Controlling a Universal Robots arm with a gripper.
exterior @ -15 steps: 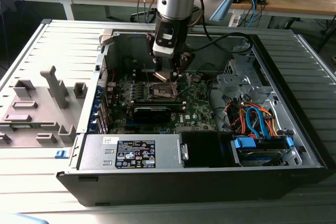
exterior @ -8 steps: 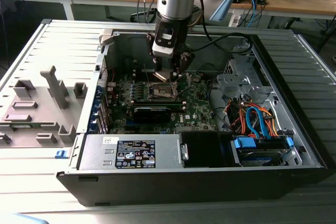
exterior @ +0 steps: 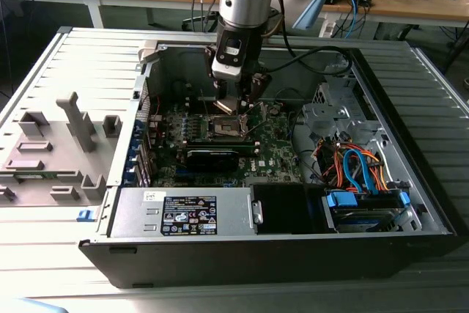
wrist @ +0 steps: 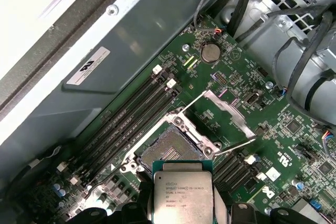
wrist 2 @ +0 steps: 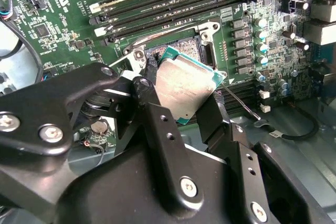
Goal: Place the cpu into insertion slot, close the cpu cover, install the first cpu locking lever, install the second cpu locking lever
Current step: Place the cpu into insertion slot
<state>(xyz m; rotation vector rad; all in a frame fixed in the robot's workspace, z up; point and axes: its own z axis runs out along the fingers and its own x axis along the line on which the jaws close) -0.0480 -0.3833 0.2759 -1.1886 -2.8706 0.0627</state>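
My gripper [exterior: 236, 104] hangs inside the open computer case, shut on the cpu [wrist 2: 184, 85], a flat square chip with a silvery top and a green edge. In the second wrist view the black fingers [wrist 2: 149, 90] clamp two opposite sides of the chip, which is tilted. The cpu [wrist: 182, 195] hovers just beside and above the insertion slot [wrist: 170, 150], whose dark pin field lies bare inside its silver rim. The cpu cover [wrist: 227, 109] stands swung up and open on the right side of the slot. A thin locking lever [wrist: 233, 148] sticks out, unlatched.
Long memory slots [wrist: 131, 119] run beside the socket. A black part [exterior: 212, 157] lies on the green board in front of the slot [exterior: 229, 128]. A power supply [exterior: 183, 214] and coloured cables [exterior: 352, 166] fill the near side. A grey fixture [exterior: 51, 144] sits outside the case.
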